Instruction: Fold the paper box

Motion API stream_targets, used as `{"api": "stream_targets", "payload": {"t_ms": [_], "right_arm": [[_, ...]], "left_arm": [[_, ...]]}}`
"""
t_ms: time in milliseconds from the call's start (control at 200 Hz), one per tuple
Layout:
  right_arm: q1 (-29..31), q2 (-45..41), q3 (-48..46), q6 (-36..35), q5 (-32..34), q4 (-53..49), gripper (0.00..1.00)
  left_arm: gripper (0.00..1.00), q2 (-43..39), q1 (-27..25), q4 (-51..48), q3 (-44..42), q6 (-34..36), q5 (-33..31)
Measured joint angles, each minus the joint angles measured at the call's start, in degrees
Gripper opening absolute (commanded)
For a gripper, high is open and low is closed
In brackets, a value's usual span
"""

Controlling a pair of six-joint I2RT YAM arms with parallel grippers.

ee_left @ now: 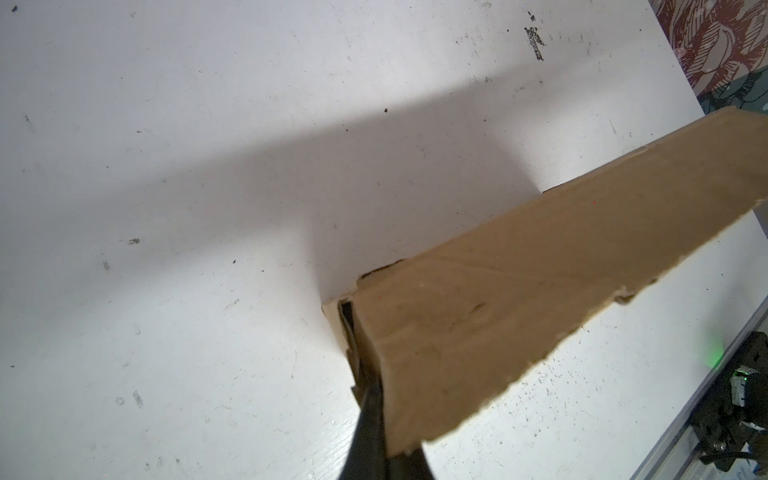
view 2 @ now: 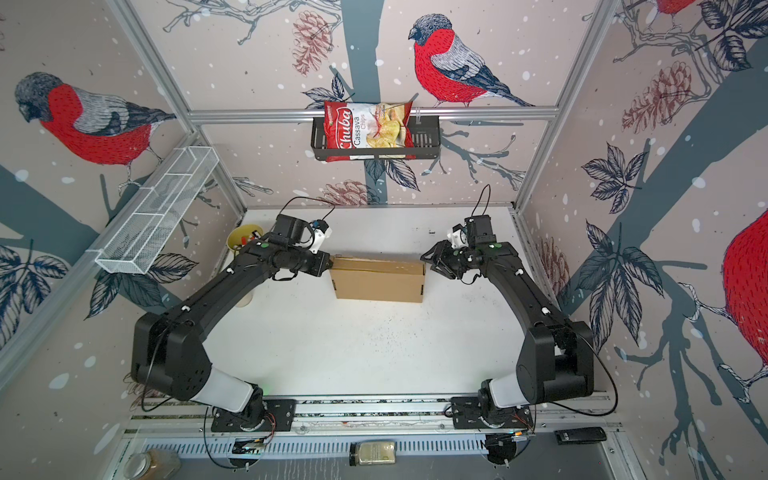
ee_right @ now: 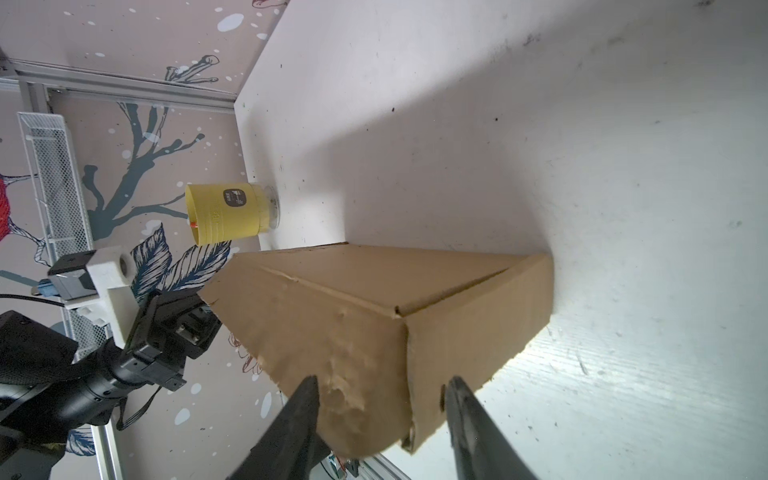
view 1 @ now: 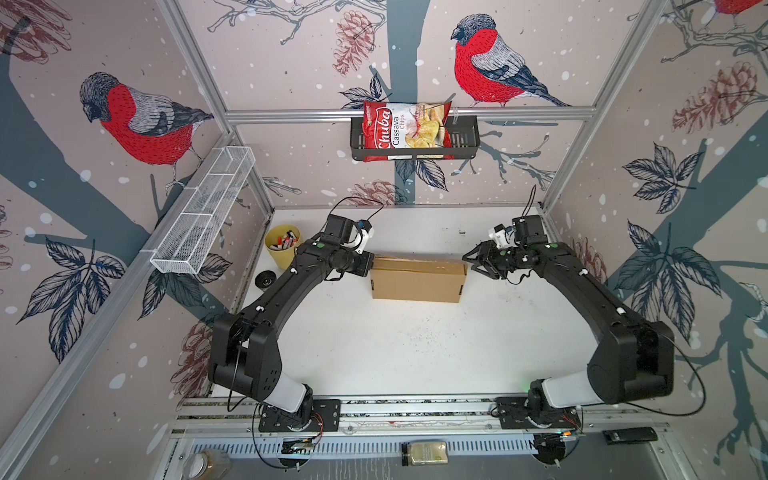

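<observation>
The paper box [view 1: 417, 280] lies on the white surface [view 1: 395, 357], toward the back and roughly midway between the two arms, with its long side running across both top views. It looks largely formed: the walls stand and the top panel is down. The left wrist view, however, shows a dark gap at one end between the end wall and the top panel. The left fingers [ee_left: 370, 428] are pressed together with their tip in that gap, probably to push a flap home or pin that end down. Whether a layer of cardboard is nipped between them cannot be told. The right fingers [ee_right: 305, 409] are spread partway at the opposite end, one to each side of the box's corner in the right wrist view. Contact there is not confirmed. They are probably placed to brace the box against the push from the other end, or to close on the end wall. The top panel is dented near that corner, so the cardboard may buckle under a hard squeeze. A yellow cup [view 1: 282, 247] stands well apart.
</observation>
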Motion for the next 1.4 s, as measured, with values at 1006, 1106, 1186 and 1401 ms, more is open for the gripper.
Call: {"api": "stream_targets", "payload": {"t_ms": [1006, 1106, 1186, 1401], "right_arm": [[1.0, -0.7, -5.3, 3.4, -0.3, 9.8, 0.25], [1.0, -0.6, -5.3, 4.2, -0.3, 9.8, 0.25], [1.0, -0.6, -5.3, 4.2, -0.3, 9.8, 0.25], [1.0, -0.5, -5.3, 4.7, -0.2, 9.8, 0.24]], "left_arm": [[0.38, -5.0, -0.4, -6.8, -0.9, -1.3, 0.0], [0.41, -6.3, -0.5, -8.5, -1.4, -1.3, 0.8], [0.43, -7.8, -0.5, -9.1, -2.0, -1.3, 1.9], [0.45, -10.0, -0.5, -9.2, -3.0, -1.6, 3.9]]}}
